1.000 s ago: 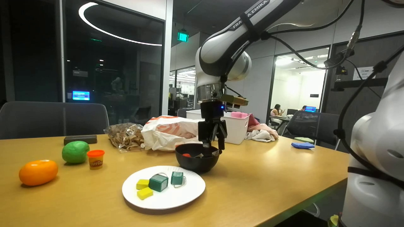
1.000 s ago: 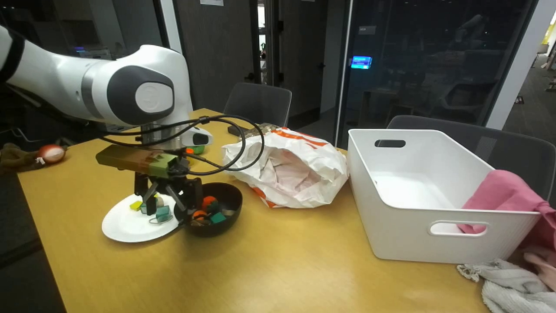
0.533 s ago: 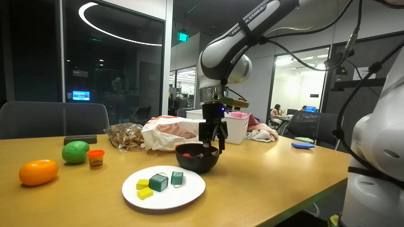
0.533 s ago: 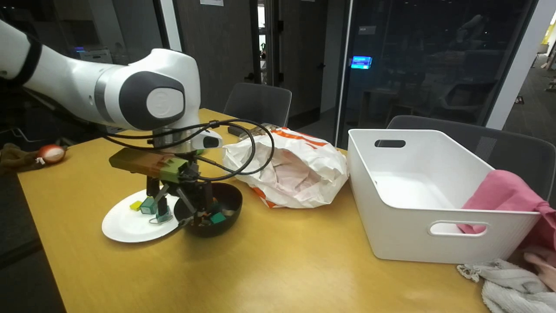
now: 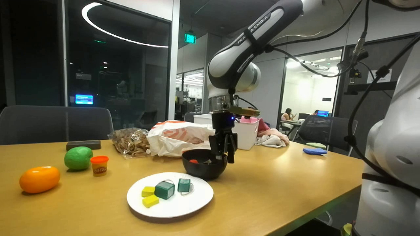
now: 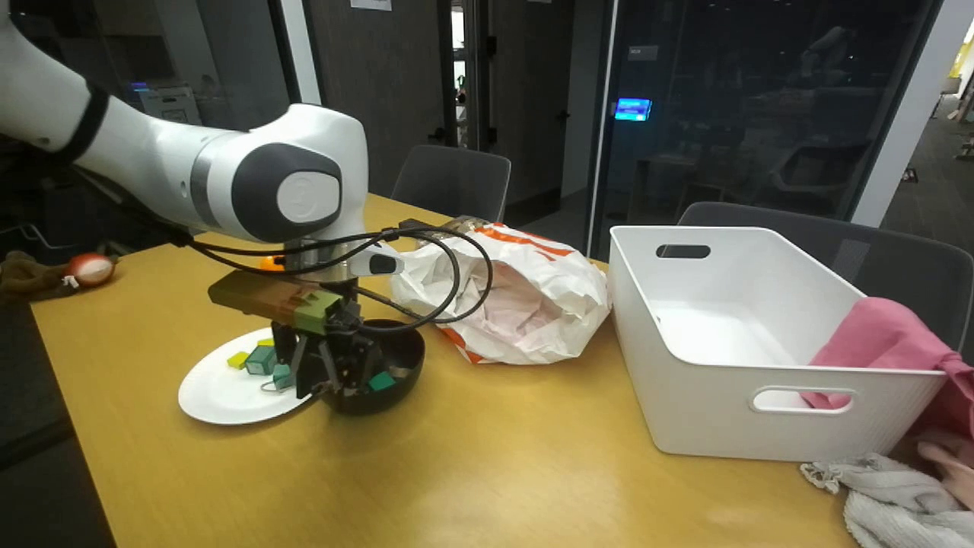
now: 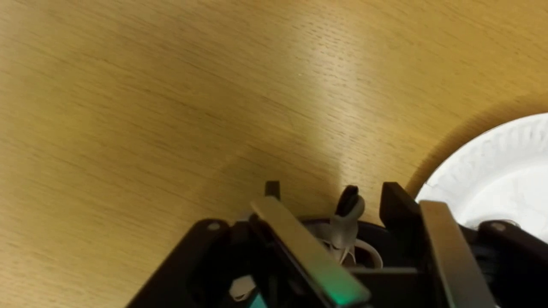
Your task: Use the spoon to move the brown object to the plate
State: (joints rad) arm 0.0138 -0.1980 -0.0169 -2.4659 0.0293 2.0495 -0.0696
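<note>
- End effector (image 7: 330, 193) points down at the edge of the black bowl (image 5: 204, 170); fingers spread, a clear gap between the tips in the wrist view
- Spoon (image 7: 346, 223), as far as can be made out: slim grey handle, dark tip, set in that gap, nearer the finger on the plate side; space shows to either side of it, so not gripped
- Handle rises past the bowl's rim; lower end lost among contents and fingers
- Plate (image 5: 183, 208) flat on the tabletop (image 5: 282, 193), just beside the bowl; whether the two touch, cannot tell
- On it: two green cubes (image 5: 165, 190) with thin pale loops, two yellow blocks (image 5: 150, 201)
- In the bowl: red piece (image 5: 194, 161), teal block (image 6: 382, 380); rest partly behind the fingers
- Well apart, in an exterior view: green round item (image 5: 78, 158), orange oblong (image 5: 40, 179), lidded tub (image 5: 99, 167)
- Crumpled white bag (image 6: 506, 304) near the bowl; white basket (image 6: 711, 415) beside the bag, pink cloth (image 6: 886, 339) over its rim
</note>
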